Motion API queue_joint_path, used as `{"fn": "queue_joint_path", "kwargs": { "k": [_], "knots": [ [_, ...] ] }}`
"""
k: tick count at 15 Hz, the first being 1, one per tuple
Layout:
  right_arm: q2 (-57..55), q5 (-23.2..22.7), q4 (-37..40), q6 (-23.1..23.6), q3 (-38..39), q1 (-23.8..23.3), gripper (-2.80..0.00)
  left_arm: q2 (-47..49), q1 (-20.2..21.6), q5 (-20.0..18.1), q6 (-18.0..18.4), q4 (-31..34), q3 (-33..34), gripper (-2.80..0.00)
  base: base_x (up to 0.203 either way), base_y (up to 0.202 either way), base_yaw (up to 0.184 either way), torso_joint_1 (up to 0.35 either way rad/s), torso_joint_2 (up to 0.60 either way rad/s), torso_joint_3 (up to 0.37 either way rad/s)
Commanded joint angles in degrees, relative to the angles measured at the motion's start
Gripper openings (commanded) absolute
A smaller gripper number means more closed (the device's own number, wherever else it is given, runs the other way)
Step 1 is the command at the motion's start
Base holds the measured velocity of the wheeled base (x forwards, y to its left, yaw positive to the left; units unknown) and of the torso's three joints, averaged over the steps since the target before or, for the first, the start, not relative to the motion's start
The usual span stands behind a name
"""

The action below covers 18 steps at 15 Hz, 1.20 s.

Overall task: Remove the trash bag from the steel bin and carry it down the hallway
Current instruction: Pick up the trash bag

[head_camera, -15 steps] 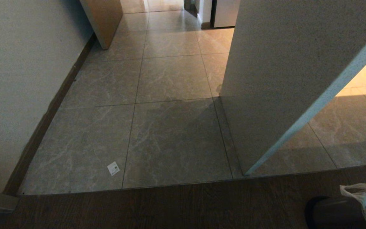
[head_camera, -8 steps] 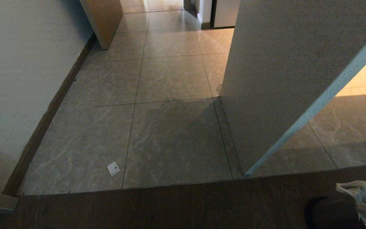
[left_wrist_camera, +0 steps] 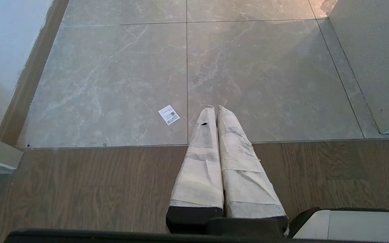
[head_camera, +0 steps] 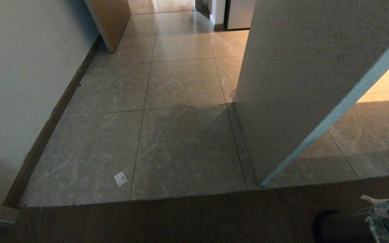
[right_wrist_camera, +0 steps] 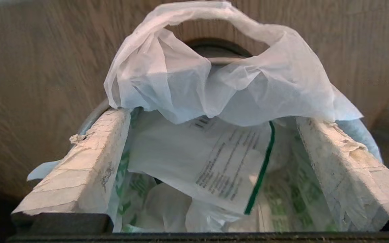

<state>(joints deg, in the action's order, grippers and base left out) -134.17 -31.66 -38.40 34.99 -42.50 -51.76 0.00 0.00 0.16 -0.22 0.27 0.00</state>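
Trash bag handle loop upward

head: high, angled down the hallway floor | left wrist: low, facing the same tiles, sharing the paper label | right wrist: close over the trash bag

**No legible writing**

Inside the thin translucent white plastic trash bag I see rows of dark print and green markings, too blurred to read. The small white paper label on the tiles is likewise unreadable.
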Motion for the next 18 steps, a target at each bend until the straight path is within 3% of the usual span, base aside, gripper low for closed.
{"fn": "queue_joint_path", "kwargs": {
  "k": [1,6,14,15,18],
  "knots": [
    [-1.98,-2.11,-2.37,-0.48,-0.3,-0.05,0.0,0.0,0.0,0.02,-0.04,0.0,0.0,-2.8,0.0,0.0,0.0,0.0,0.0,0.0],
    [-4.07,-3.36,-5.27,-0.63,0.13,-1.14,0.0,0.0,0.0,0.02,-0.04,0.0,0.0,-2.8,0.0,0.0,0.0,0.0,0.0,0.0],
    [-7.33,-12.8,-10.92,-2.64,0.05,-2.12,0.0,0.0,0.0,0.02,-0.04,0.0,0.0,-2.8,0.0,0.0,0.0,0.0,0.0,0.0],
    [-7.6,-12.98,-11.63,-3.0,0.05,-2.21,-2.8,0.0,0.0,0.02,-0.04,0.0,0.0,-2.8,0.0,0.0,0.0,0.0,0.0,0.0],
    [-7.77,-13.24,-11.96,-3.09,-0.04,-2.56,-2.8,0.0,0.0,0.02,-0.04,0.0,0.0,-2.8,0.0,0.0,0.0,0.0,0.0,0.0]
  ]
}}
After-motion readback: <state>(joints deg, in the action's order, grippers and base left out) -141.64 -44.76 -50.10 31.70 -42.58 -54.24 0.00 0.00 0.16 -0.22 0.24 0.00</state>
